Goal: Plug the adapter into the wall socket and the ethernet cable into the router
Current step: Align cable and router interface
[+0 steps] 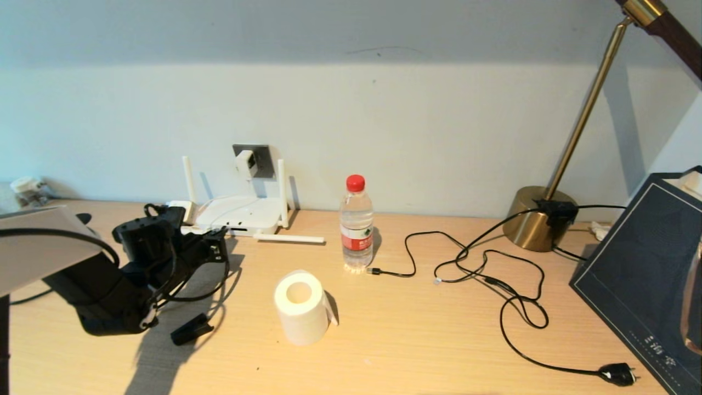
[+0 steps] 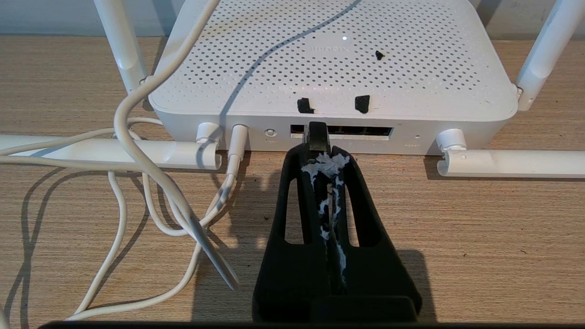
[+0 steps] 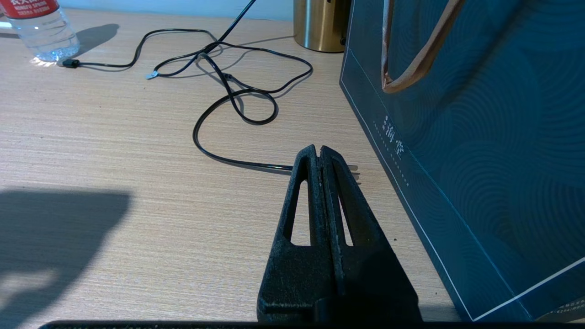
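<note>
Left hand clenched on cable plug at router port; router logo unreadable. Right hand clenched empty.

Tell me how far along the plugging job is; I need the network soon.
Not done yet; the adapter sits on the wall socket. In hand: the left gripper is shut on the ethernet cable plug, its tip at the router port row; whether it is fully seated cannot be told. Left: confirm seating and release. The right gripper idles shut by the blue bag.
</note>
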Motion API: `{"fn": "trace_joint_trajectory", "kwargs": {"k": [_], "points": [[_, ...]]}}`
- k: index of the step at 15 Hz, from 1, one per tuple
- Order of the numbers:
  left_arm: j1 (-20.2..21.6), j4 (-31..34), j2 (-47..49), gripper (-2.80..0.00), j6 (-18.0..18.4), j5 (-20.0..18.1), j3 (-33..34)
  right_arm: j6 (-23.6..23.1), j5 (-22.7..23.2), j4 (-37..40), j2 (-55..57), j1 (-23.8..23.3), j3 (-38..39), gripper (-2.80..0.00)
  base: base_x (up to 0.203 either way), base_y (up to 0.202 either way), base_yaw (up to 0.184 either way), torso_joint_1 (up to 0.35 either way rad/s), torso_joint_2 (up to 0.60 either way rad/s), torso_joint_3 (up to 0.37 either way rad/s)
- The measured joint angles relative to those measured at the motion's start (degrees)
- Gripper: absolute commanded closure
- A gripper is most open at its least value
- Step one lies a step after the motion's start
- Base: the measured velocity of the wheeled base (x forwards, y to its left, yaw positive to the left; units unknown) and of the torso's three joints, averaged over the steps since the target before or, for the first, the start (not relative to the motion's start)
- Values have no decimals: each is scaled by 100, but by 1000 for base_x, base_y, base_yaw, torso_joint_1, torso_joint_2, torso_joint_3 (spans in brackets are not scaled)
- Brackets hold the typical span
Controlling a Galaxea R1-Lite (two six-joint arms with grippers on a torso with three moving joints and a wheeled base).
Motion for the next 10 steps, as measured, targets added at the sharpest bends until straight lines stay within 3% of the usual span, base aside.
{"fn": "trace_joint_trajectory", "kwargs": {"k": [10], "points": [[2,0,-16,0,-8,0,-17,4,0,0,0,-2,0,0,0,0,0,0,0,0]]}}
